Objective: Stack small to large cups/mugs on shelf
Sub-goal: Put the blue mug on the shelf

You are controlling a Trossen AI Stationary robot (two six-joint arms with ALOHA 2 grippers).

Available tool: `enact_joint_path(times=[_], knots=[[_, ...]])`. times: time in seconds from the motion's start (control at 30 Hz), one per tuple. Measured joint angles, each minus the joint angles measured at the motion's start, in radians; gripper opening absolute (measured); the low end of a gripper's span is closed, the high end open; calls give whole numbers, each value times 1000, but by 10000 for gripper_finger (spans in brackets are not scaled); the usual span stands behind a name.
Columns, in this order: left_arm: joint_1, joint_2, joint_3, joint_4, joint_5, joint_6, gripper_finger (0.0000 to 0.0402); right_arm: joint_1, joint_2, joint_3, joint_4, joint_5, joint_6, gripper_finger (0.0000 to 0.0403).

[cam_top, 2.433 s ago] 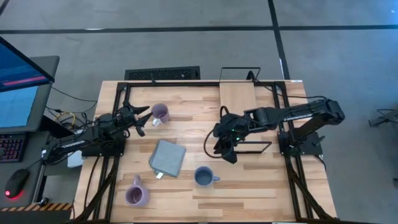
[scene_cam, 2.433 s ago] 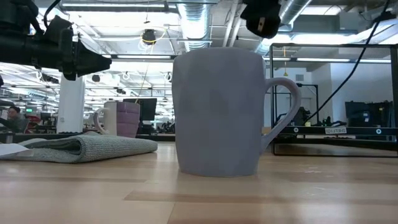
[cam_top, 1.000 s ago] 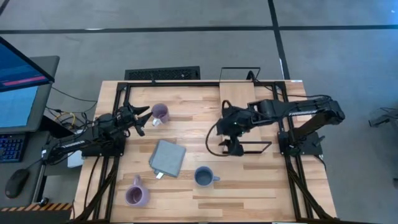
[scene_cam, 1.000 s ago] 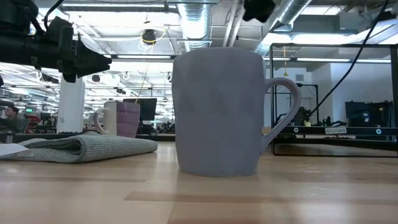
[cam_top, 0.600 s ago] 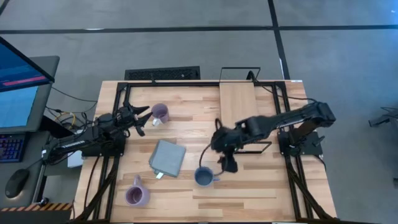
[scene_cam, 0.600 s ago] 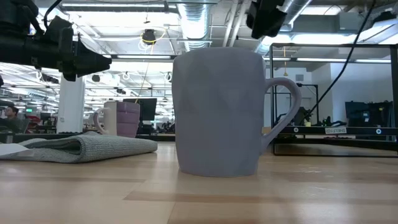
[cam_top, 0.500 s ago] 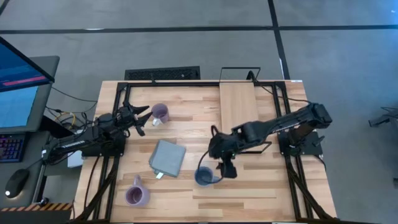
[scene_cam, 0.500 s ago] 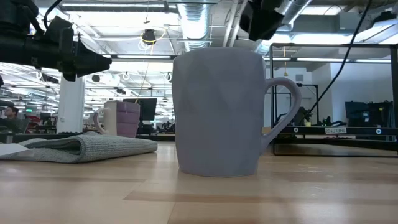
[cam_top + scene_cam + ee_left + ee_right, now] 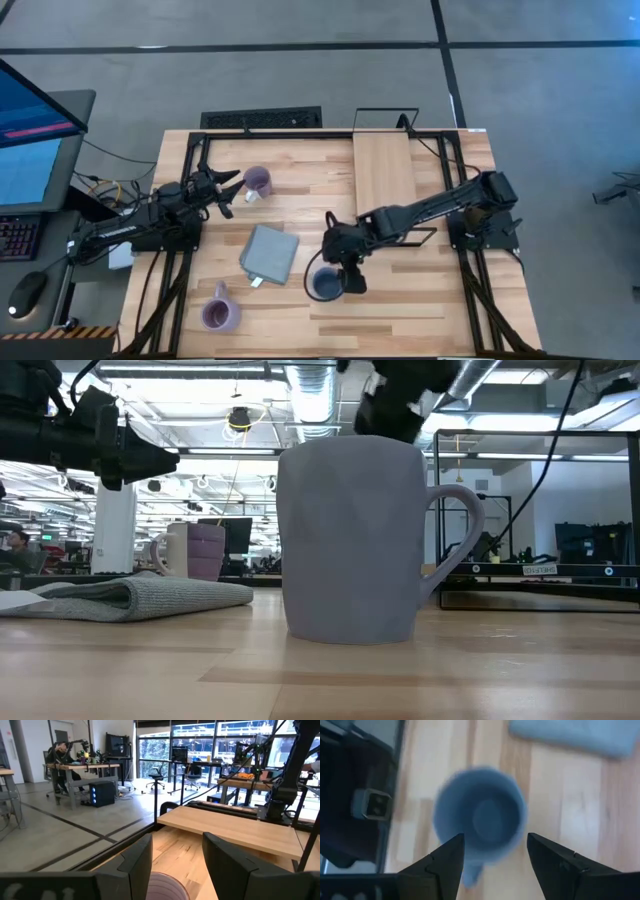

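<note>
your right pincer point(image 9: 492, 865) hangs spread over the blue-grey mug point(image 9: 324, 285), which stands on the counter point(image 9: 300, 205) at about 6 o'clock. you look set to pick it up: lower and close on the rim. the shelf point(image 9: 383, 168) waits bare at 1 o'clock. the grey cloth point(image 9: 268, 254) lies just beside at 9 o'clock. the left pincer point(image 9: 226, 193), spread, waits by a lavender mug point(image 9: 257, 181).

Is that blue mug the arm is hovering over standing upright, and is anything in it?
Upright and empty: the blue mug shows its round open mouth and bare bottom, seen from the right gripper above with fingers spread.
</note>
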Motion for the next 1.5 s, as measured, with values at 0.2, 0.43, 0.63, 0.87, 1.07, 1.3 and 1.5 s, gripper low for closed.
enact_joint_path(times=[0.2, 0.43, 0.63, 0.87, 1.07, 1.3, 1.5], knots=[[0, 0, 0, 0, 0, 0, 164, 21, 0, 0, 90, 0, 84, 240], [0, 0, 0, 0, 0, 0, 164, 33, 0, 0, 98, 0, 93, 240], [0, 0, 0, 0, 8, 0, 164, 34, -1, 0, 62, 4, 207, 240], [0, 0, 0, 0, 8, 0, 164, 59, -1, 0, -45, 32, 235, 240], [0, 0, 0, 0, 9, 0, 164, 77, -1, 0, -66, 71, 299, 240], [0, 0, 0, 0, 9, 0, 164, 129, 25, -2, -145, 130, 393, 240], [0, 0, 0, 0, 9, 0, 164, 167, 59, -2, -146, 163, 423, 240]])
